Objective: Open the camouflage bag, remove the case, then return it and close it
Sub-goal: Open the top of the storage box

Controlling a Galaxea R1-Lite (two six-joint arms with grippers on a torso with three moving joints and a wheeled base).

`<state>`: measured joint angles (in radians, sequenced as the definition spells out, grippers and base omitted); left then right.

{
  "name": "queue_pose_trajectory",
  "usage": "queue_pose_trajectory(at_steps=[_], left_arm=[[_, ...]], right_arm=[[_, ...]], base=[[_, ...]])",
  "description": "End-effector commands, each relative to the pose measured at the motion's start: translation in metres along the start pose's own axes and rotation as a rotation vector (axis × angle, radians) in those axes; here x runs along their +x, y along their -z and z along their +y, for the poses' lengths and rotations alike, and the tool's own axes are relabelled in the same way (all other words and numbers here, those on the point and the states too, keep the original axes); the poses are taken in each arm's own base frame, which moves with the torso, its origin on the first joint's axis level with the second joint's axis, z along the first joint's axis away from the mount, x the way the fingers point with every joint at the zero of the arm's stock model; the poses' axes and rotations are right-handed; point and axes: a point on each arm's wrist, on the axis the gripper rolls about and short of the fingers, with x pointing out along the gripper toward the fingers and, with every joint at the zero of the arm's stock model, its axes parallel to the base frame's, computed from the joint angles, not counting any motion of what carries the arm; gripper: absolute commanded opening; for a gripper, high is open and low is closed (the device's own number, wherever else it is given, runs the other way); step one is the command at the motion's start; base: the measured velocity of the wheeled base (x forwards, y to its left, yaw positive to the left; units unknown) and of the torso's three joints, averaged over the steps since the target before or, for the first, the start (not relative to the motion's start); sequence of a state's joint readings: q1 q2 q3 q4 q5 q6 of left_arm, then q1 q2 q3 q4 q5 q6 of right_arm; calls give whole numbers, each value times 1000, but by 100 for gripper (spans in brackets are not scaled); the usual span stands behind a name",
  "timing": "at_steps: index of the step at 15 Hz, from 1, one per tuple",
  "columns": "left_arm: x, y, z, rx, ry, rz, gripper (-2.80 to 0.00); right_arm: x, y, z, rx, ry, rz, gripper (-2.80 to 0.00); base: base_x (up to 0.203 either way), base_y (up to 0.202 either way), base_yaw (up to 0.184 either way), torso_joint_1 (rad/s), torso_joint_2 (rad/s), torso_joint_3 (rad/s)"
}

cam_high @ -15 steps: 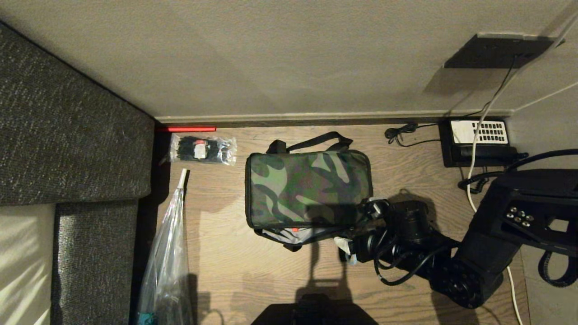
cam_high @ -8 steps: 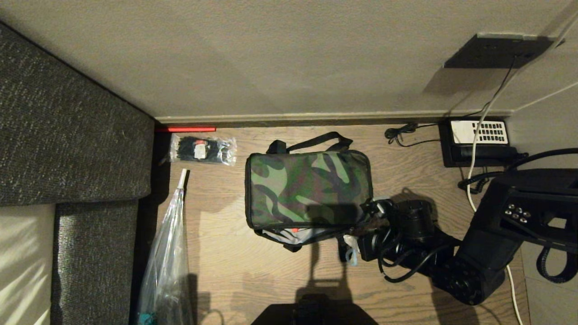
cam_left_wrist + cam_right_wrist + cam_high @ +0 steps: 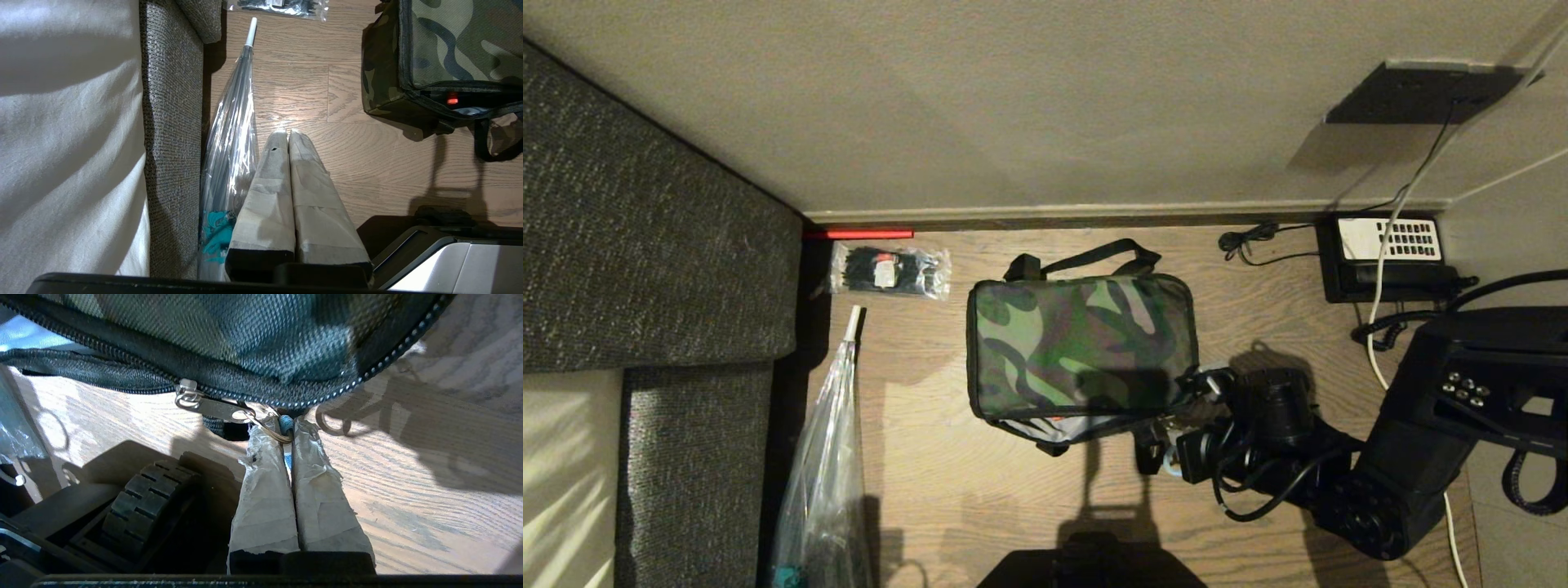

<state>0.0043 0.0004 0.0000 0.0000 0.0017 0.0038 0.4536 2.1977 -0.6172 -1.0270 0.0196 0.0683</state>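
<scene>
In the head view the camouflage bag (image 3: 1082, 347) lies on the wooden floor (image 3: 947, 490) near the wall, its lid lying almost shut with a pale sliver of lining showing along the near edge; it has not shifted since a second ago. The right gripper (image 3: 1168, 441) sits at the bag's near right corner, and the arm has slid slightly to the right and toward the camera compared with the earlier frame. A clear packet of black ties (image 3: 890, 271) and a desk phone (image 3: 1388, 255) lie where they were. In the left wrist view the left gripper (image 3: 289, 134) hangs parked above the floor, its taped fingers pressed together on nothing, beside a clear wrapped umbrella (image 3: 233, 134) and the sofa edge (image 3: 171, 122). In the right wrist view the right gripper (image 3: 287, 428), wide apart a second ago, is now pinched together on a blue zipper pull (image 3: 286, 424) linked by a ring to the metal zipper tab (image 3: 212, 408) at the bag's corner. The case is not visible.
</scene>
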Motion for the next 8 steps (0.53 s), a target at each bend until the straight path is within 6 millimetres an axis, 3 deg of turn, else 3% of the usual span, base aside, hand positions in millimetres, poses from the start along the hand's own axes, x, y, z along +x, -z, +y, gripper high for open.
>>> queue_pose_trajectory(at_steps=[1, 8], left_arm=[[0, 1, 0, 0, 0, 2, -280], [0, 1, 0, 1, 0, 2, -280]], right_arm=[[0, -2, 1, -1, -1, -15, -280], [-15, -7, -7, -34, 17, -24, -280]], base=[[0, 0, 0, 0, 0, 0], [0, 0, 0, 0, 0, 0]])
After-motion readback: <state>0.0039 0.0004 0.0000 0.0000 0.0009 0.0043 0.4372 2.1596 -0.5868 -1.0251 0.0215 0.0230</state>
